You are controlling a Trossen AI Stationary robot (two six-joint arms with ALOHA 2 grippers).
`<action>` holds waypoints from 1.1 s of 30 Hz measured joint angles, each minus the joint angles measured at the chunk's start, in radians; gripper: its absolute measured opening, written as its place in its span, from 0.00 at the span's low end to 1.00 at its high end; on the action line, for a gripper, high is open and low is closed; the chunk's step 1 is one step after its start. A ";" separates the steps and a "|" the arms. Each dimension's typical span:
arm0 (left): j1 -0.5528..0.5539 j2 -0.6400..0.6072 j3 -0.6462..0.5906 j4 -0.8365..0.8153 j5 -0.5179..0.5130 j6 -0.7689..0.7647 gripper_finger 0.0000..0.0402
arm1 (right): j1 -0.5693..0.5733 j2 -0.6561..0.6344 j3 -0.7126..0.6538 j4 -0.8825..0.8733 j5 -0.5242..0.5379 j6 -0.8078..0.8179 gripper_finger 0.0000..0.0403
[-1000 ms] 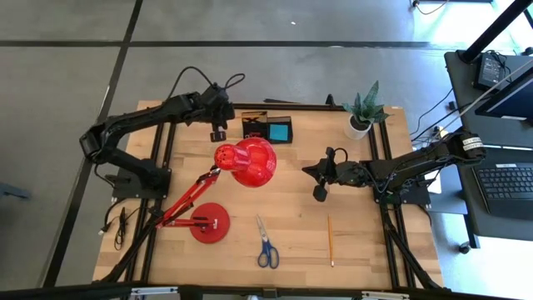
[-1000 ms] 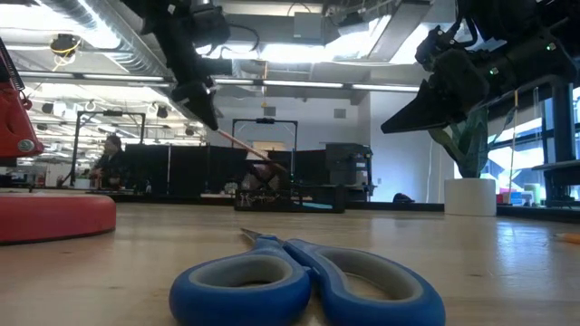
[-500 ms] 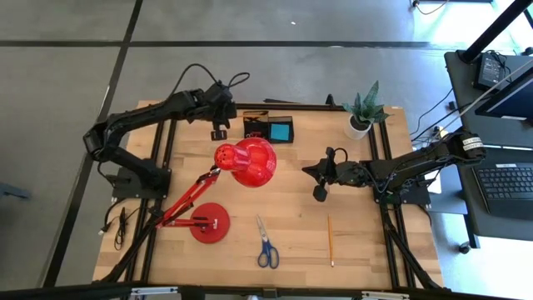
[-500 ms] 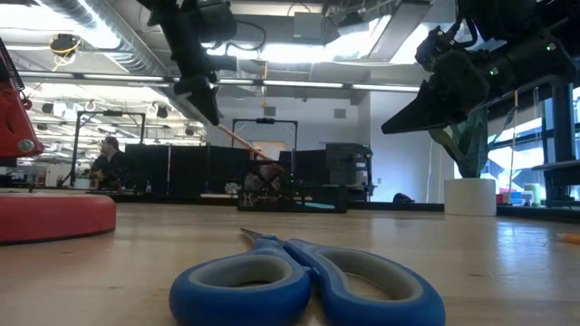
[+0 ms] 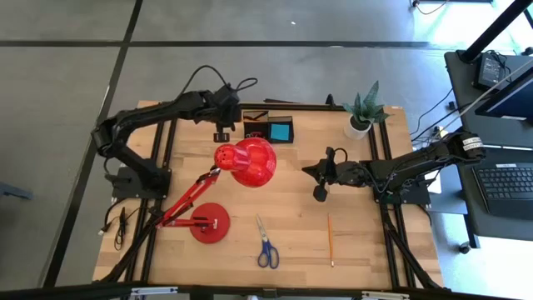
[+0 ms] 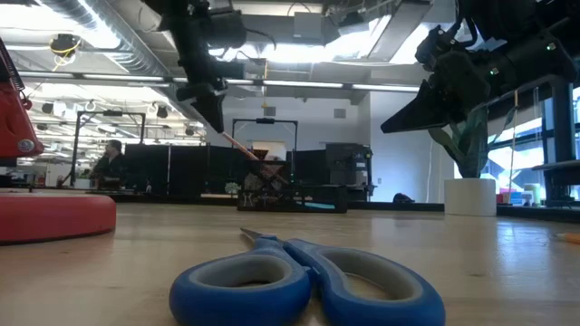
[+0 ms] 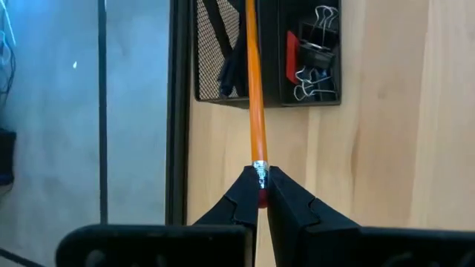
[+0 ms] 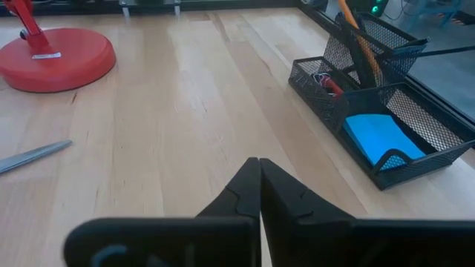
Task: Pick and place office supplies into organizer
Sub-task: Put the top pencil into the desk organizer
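Left gripper (image 7: 259, 194) jaws clenched on pencil (image 7: 254, 89) at eraser end; long axis slants, tip down into organizer (image 7: 215, 93). Right gripper (image 8: 258, 169) jaws clenched, empty, above counter (image 8: 185, 111).

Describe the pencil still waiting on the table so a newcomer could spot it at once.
Start at the red desk lamp in the middle of the wooden table. Look toward the front edge, right of the blue-handled scissors: the loose pencil lies there alone, thin and orange, not held like the other.
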 joint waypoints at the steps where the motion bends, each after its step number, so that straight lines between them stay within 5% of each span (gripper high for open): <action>1: 0.000 0.015 0.014 -0.012 -0.008 0.000 0.02 | 0.000 0.000 0.000 0.000 0.000 0.000 0.02; 20: -0.008 0.257 0.245 -0.151 -0.101 0.011 0.03 | 0.000 0.000 0.000 -0.017 0.000 -0.001 0.02; 33: -0.008 0.257 0.248 -0.143 -0.103 -0.037 0.24 | 0.000 0.000 0.000 -0.017 0.000 -0.003 0.02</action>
